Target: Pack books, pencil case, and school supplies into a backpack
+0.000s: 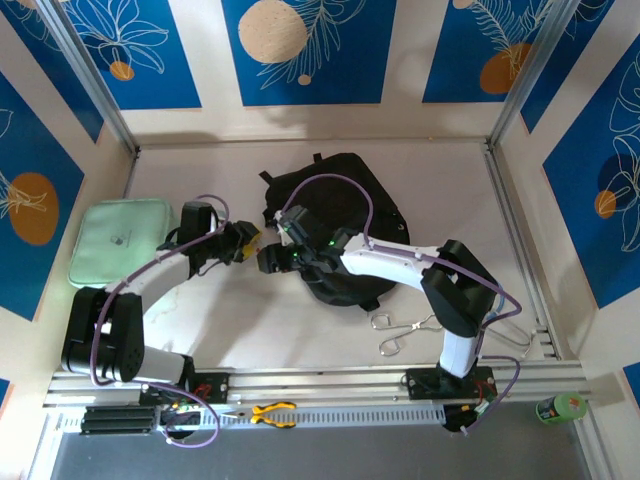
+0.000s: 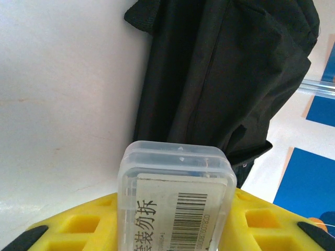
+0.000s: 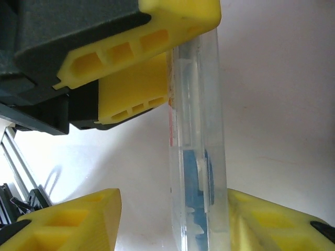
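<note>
Now, overhead: we are seeing the left gripper [image 1: 246, 240] and right gripper [image 1: 268, 258] meeting nose to nose just left of the black backpack [image 1: 345, 195].
Left wrist: its jaws are clamping a clear plastic box [image 2: 175, 198], the backpack lying ahead.
Right wrist: its jaws are standing apart, straddling the box's thin edge, a gap showing on one side.

The pale table [image 1: 300, 325] carries a black backpack [image 1: 350, 185] at its middle. A mint pouch [image 1: 120, 240] lies at the left, scissors [image 1: 410, 327] near the right front.
</note>
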